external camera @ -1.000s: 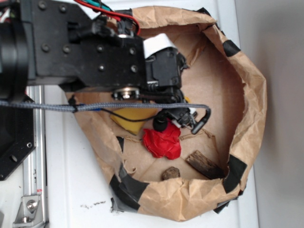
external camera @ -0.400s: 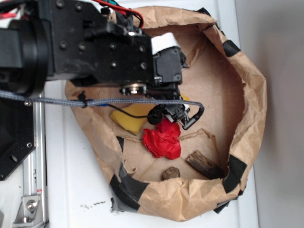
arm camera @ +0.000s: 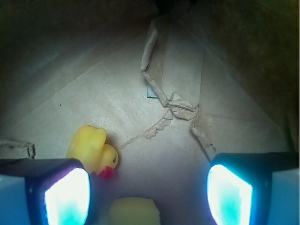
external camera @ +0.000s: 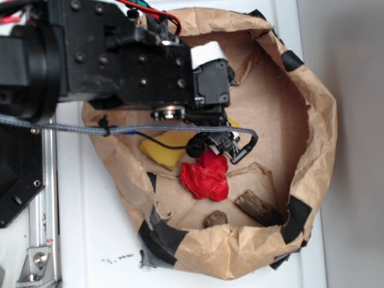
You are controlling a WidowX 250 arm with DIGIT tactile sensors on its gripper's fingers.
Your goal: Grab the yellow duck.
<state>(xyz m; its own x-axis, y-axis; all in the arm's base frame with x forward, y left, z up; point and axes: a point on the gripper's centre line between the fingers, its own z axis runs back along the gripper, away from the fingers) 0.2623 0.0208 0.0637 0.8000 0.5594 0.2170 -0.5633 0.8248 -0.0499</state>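
The yellow duck (arm camera: 93, 149) shows in the wrist view as a small glossy duck with a red beak, lying on the brown paper floor. It sits just beyond my left finger (arm camera: 58, 192), outside the gap between the fingers. My gripper (arm camera: 147, 194) is open, its pads wide apart. A yellow sponge (arm camera: 136, 211) lies low in the gap and is not gripped. In the exterior view my gripper (external camera: 219, 145) hangs inside the paper bag (external camera: 312, 120), and the arm hides the duck.
A crumpled red cloth (external camera: 205, 175) lies just below the gripper, beside the yellow sponge (external camera: 161, 149). Two bits of wood (external camera: 258, 207) (external camera: 215, 219) rest near the bag's lower wall. The bag's taped, folded walls rise all round.
Since a second ago the arm has shifted and the gripper has moved slightly up and left. Nothing has moved in the last half second.
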